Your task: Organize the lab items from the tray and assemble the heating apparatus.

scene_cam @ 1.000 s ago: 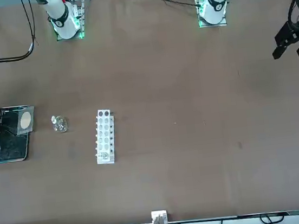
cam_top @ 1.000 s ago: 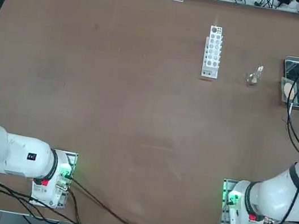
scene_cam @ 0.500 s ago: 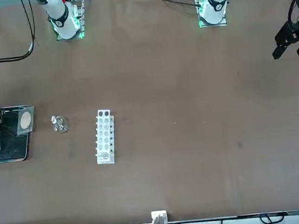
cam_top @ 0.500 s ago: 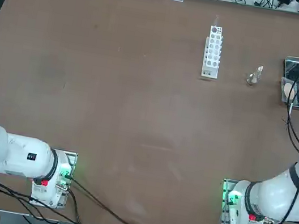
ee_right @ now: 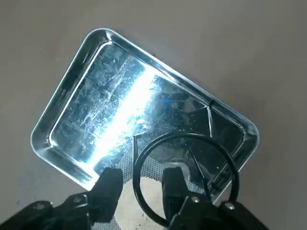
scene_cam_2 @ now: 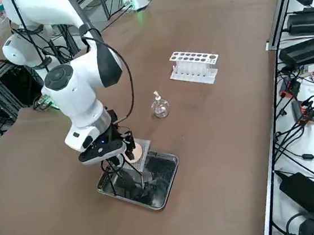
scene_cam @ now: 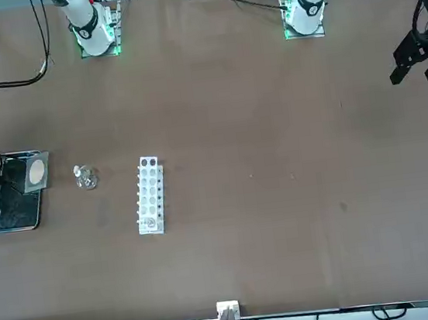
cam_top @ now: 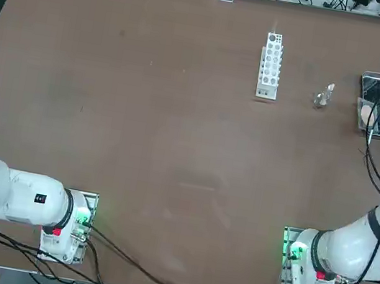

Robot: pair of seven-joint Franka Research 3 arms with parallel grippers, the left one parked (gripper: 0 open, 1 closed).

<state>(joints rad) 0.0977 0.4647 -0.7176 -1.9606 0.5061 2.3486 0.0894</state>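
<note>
- Wrist view: right gripper low over the metal tray, fingers set to a narrow gap astride the rim of the black wire ring stand. Contact with the wire not confirmed; stand judged not yet lifted.
- Fingers placed one inside and one outside the ring, presumably because the thin wire offers no other purchase.
- Grey mesh with tan centre lying tilted on the tray's rim, directly beneath the ring; risk of dragging it along on the lift.
- Stand legs reaching down onto the tray floor, close to the raised rim; straight upward withdrawal advisable to avoid snagging.
- Small clear glass piece upright on the table, apart from the tray, between it and the white test-tube rack.
- Tray sited near the table's edge on the robot's right; little room outward.
- Wide bare table toward the centre, ample for setting the stand over the glass piece.
</note>
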